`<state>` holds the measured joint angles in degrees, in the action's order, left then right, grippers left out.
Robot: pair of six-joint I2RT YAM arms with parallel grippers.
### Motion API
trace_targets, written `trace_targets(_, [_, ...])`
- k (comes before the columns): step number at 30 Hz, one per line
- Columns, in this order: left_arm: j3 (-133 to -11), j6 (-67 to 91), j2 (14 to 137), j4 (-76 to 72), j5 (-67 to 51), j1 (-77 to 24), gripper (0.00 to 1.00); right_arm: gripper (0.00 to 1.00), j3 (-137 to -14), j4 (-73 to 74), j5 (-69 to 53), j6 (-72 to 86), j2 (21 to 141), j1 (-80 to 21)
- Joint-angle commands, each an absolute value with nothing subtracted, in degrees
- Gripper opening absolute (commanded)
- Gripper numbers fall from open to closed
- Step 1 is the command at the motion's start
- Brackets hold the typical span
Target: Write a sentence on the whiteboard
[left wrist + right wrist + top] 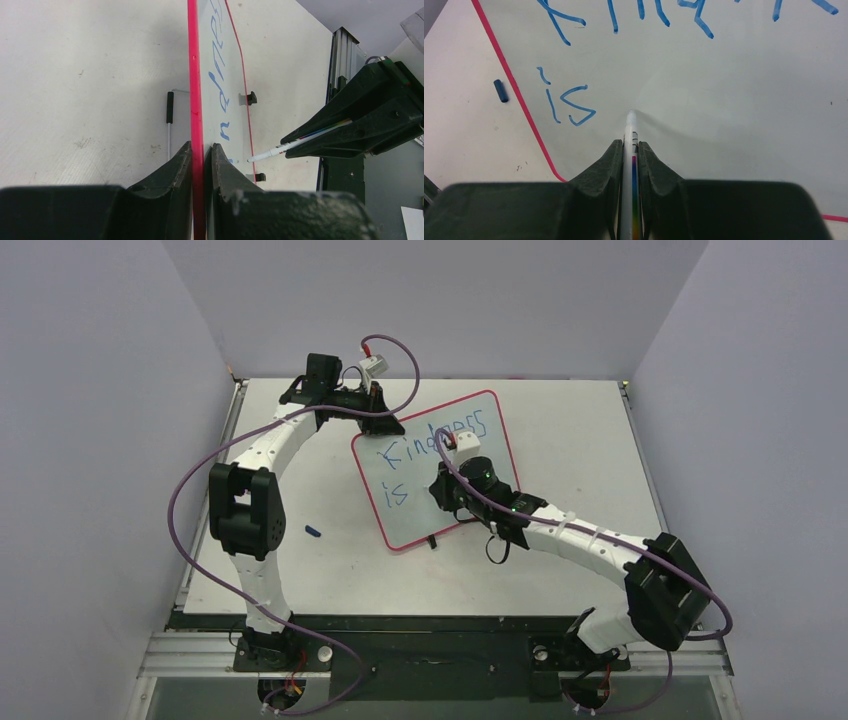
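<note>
Item 1, far left on the table (560, 440): small blue piece (313, 531), probably the pen cap, lying loose and well apart from both arms. Item 2: left gripper (200, 147), fingers drawn narrow and pinching the thin red rim at the far left corner of the board, one finger on each face. Item 3: whiteboard (420, 510), mid-table, turned at a slant to the table edges, two black clips (251, 97) on the side away from the left grip. Judged thin, stiff and light with a slick face, so it is likely to skid or pivot under pen pressure. The rim is the place to take it, as here, with fingers kept off the written area, where wet ink would smear. It does not lie flat but is raised steeply at the gripped corner. Item 4: sentence (430, 435), blue handwriting, "Kindness" on the upper line, "is" (574, 105) on the lower, and nothing after it; judged unfinished. Item 5: marker (630, 131), slim white barrel with a rainbow stripe, tip at the bare board just right of "is". Actual contact is not certain. Judged light and smooth, prone to slipping lengthwise if pressed hard. Item 6: right gripper (630, 145), fingers closed narrow on the marker barrel close behind the tip, pointing it down toward the lower line
</note>
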<state>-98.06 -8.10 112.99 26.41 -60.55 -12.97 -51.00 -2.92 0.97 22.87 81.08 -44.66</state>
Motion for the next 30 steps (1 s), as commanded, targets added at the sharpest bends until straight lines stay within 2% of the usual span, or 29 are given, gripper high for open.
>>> trace_targets(1, [-98.2, -12.4, 112.6, 24.5, -61.1, -13.8, 0.0, 0.0, -54.3, -4.9, 0.5, 21.6, 81.9, -44.9])
trace_targets(12, [-98.2, -12.5, 112.6, 24.6, -61.1, -13.8, 0.0, 0.0, -56.0, -4.0, 0.7, 21.1, 84.4, -44.9])
trace_targets(30, [-98.2, -12.4, 112.6, 24.6, -61.1, -13.8, 0.0, 0.0, -51.2, -2.2, 3.9, 21.8, 83.3, -46.0])
